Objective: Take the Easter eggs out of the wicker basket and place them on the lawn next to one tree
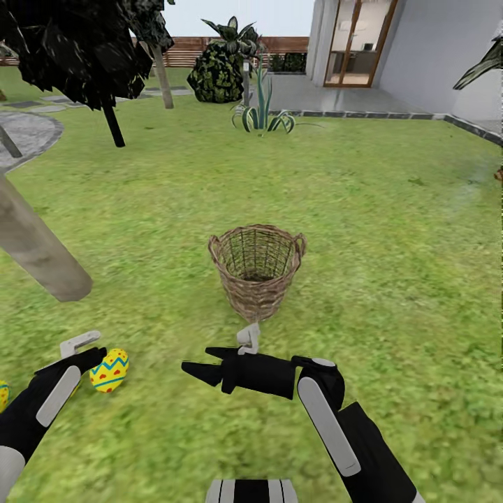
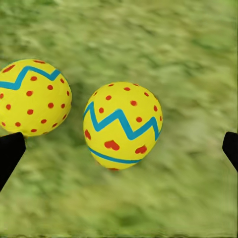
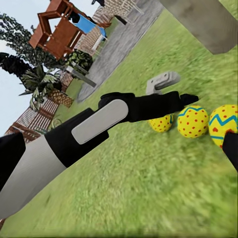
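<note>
Over on the left, the tree (image 1: 38, 248) leans in with its pale trunk meeting the lawn (image 1: 391, 230), and just in front of it the left gripper (image 2: 119, 148) hangs low over the grass with its fingers spread wide and nothing between them. The left wrist view looks straight down on two Easter eggs (image 2: 122, 125) lying a little apart on the grass, the banded one sitting free between the open tips, touching neither. The right wrist view counts three eggs in a row by the left arm (image 3: 99, 124), near the foot of that trunk. Moving to the middle, the wicker basket (image 1: 256, 269) stands upright on the grass, and through the weave it looks empty, so by my reading the placing is still to be done. The sensible way to go on with this step is to close the left gripper on the banded egg, keeping those fingers to either side of it so neither tip nudges an egg and sets it rolling away from the tree. On the right, the right gripper (image 1: 194, 368) hovers in front of the basket, pointing across toward the eggs; whether its jaws are apart or closed, the pictures do not let me say.
</note>
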